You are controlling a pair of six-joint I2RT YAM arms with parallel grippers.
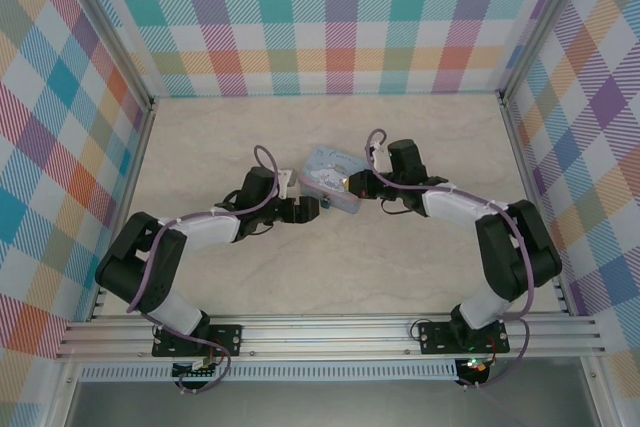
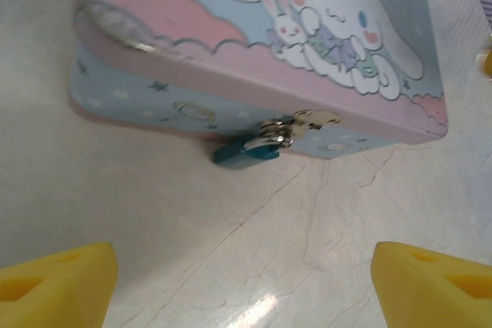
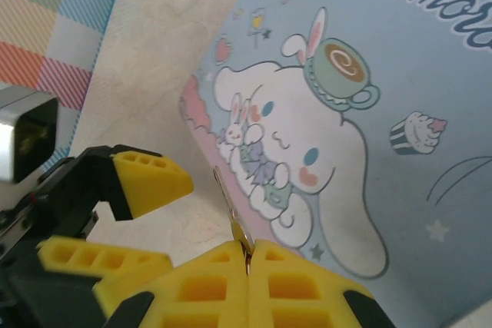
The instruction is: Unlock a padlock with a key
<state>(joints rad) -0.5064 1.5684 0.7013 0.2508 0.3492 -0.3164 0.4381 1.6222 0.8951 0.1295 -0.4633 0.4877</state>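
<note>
Yellow right fingers (image 3: 200,286) pinched shut on the key (image 3: 231,209); padlock not yet reached.

Its thin blade sticks out past the fingertips, over the lid edge of the cartoon tin (image 3: 369,113), which sits about mid-worktop (image 2: 115,197). The padlock (image 2: 246,151) hangs from the tin's hasp (image 2: 307,120) on the front wall, lying on the worktop against the tin's bottom edge. Spread wide and empty, the left fingers (image 2: 58,282) hover near the padlock. The step in hand looks like bringing key to lock. The next move probably calls for the left fingers to steady the padlock and the key tip lined up with the keyhole, which I cannot make out.
</note>
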